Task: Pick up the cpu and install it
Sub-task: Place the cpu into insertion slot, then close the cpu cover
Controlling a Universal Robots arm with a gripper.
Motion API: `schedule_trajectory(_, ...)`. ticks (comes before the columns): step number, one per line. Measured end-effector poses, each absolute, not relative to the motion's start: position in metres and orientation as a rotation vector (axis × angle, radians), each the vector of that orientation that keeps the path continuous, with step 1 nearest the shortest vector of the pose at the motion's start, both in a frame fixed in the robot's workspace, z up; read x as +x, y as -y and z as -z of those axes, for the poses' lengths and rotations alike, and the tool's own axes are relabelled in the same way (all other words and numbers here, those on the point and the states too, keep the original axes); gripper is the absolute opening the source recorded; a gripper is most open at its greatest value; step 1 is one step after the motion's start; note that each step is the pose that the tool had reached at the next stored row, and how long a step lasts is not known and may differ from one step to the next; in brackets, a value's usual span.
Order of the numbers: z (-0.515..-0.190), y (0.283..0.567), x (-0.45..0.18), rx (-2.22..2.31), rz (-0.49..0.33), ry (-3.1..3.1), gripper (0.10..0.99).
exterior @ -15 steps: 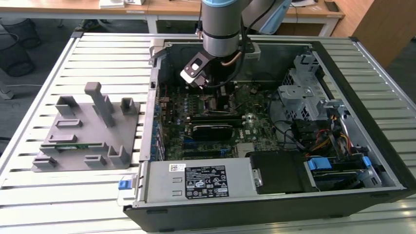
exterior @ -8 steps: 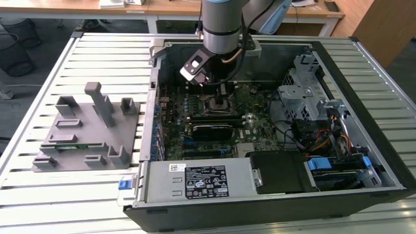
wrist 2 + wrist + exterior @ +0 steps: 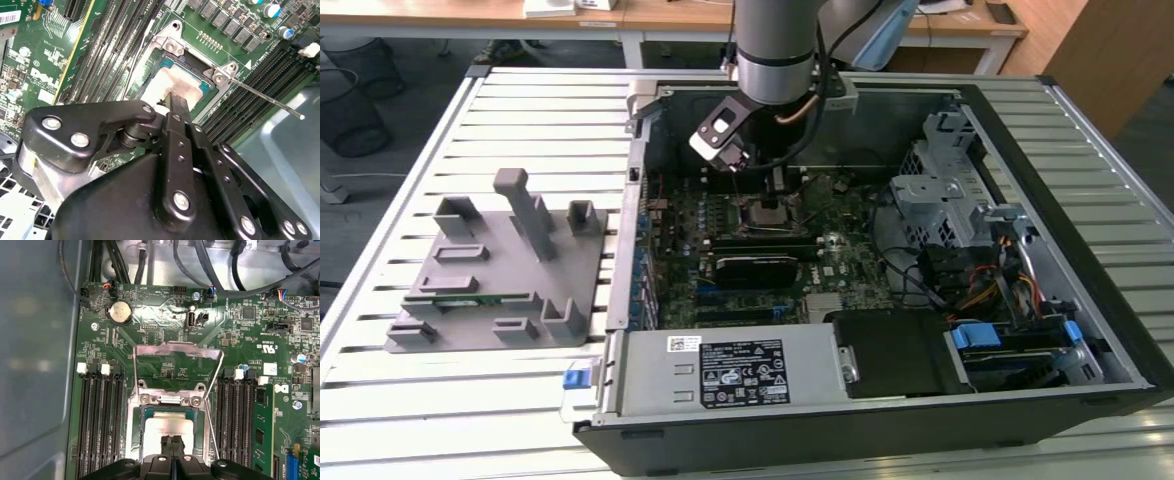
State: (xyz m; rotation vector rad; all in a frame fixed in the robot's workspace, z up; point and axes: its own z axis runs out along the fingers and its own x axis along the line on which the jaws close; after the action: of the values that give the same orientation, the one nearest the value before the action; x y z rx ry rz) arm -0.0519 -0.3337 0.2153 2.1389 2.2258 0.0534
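The cpu lies flat inside the open socket on the motherboard, its silver top also showing in the second wrist view. The socket's metal load plate stands swung up, and its wire lever sticks out to one side. My gripper hangs straight above the cpu with its two black fingers pressed together, tips at or just over the chip's top and nothing between them. In the exterior view the gripper is inside the computer case, over the socket.
Memory slots flank the socket on both sides. A black card and a power supply sit nearer the case front. A drive cage and cables fill the exterior view's right. A grey parts fixture stands at the left.
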Motion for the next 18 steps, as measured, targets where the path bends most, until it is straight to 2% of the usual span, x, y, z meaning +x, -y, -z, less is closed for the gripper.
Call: schedule_trajectory(18, -0.23, 0.334, -0.052, 2.143, -0.044, -2.231, 0.106)
